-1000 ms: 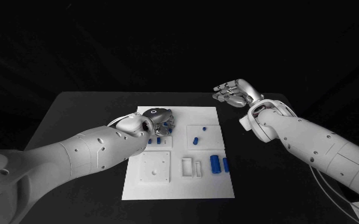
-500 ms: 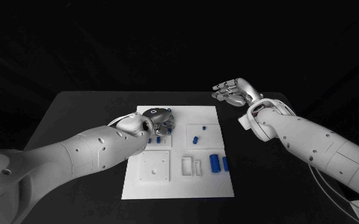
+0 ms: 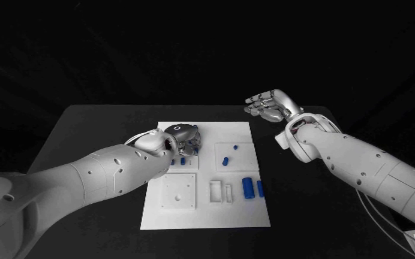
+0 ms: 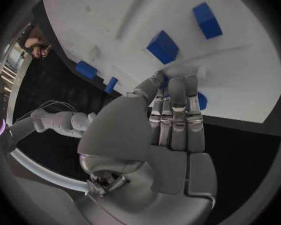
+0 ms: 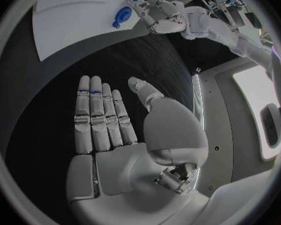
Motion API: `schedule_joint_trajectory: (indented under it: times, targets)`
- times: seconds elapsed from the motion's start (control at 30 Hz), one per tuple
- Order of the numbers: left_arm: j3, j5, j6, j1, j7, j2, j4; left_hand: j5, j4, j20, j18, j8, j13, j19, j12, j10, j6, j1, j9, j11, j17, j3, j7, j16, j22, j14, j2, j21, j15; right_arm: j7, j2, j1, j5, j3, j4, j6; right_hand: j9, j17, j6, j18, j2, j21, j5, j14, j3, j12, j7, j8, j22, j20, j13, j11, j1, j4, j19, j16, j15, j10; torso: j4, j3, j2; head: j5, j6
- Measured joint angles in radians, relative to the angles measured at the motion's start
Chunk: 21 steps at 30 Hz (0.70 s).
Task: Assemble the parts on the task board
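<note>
- The board (image 3: 238, 214) lay mid-table (image 3: 95, 127), bare black top showing all round it.
- The left hand (image 3: 182, 135) sat over the board's far left corner, fingers pressed together and touching a blue part (image 4: 201, 100) at that edge; whether it was gripped, I could not tell.
- The right hand (image 3: 270, 107) hung beyond the board's far right corner, fingers straight and side by side, holding nothing.
- More parts (image 3: 248, 187) lay near the board's right edge.

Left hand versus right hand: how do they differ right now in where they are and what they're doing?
The left hand is over the far left part of the task board, fingers down among the blue parts; the right hand hangs over bare black table, off the board's far right corner. In its wrist view, the left hand's fingertips are at the board's surface with a blue part beside them; the right hand's fingers are straight, side by side and hold nothing. Both are silver hands on white arms.
</note>
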Motion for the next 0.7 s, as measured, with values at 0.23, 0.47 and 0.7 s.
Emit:
schedule_joint_trajectory:
  times: [0.23, 0.47, 0.7]
  targets:
    - [0.000, 0.000, -0.002, 0.000, -0.004, -0.002, 0.002, 0.000, 0.005, -0.014, 0.000, 0.000, 0.000, 0.021, -0.006, 0.049, 0.054, 0.009, 0.000, -0.019, 0.006, -0.017, -0.012, 0.005, 0.000, 0.028, 0.020, 0.013, -0.014, 0.001, 0.000, 0.000, 0.000, 0.000, 0.001, 0.001, 0.000, -0.006, 0.000, 0.000, 0.000, 0.000, 0.000, 0.000, 0.003, 0.000, 0.000, 0.000, 0.000, 0.000, 0.000, 0.000, 0.000, 0.003, 0.000, 0.000, 0.000, 0.000, 0.0000, 0.0000, 0.000, -0.001, -0.001]
    - [-0.001, 0.002, -0.016, -0.003, -0.005, -0.012, 0.012, -0.004, 0.001, -0.021, -0.001, -0.001, 0.001, 0.029, -0.003, 0.055, 0.061, 0.014, 0.000, -0.022, 0.008, -0.023, -0.014, 0.005, 0.001, 0.041, 0.030, 0.019, -0.020, 0.001, 0.000, 0.000, 0.001, 0.000, 0.001, 0.001, 0.000, -0.007, 0.000, 0.000, 0.000, 0.000, 0.000, 0.000, 0.003, 0.000, 0.000, 0.000, 0.000, 0.000, 0.000, 0.000, 0.000, 0.003, 0.000, 0.000, 0.000, 0.000, 0.0000, -0.0001, 0.000, 0.001, -0.001]
    - [0.000, 0.005, -0.033, -0.006, -0.004, -0.029, 0.027, -0.004, -0.003, -0.021, -0.001, -0.001, 0.003, 0.029, -0.003, 0.056, 0.061, 0.015, 0.000, -0.024, 0.009, -0.028, -0.014, 0.005, 0.001, 0.041, 0.031, 0.020, -0.020, 0.002, 0.000, 0.000, 0.001, 0.000, 0.002, 0.001, 0.000, -0.009, 0.000, 0.000, 0.000, 0.000, 0.004, 0.000, 0.003, 0.000, 0.000, 0.000, 0.000, 0.000, 0.000, 0.000, 0.000, 0.003, 0.000, 0.000, 0.000, 0.000, 0.0000, 0.0000, -0.001, 0.001, 0.000]
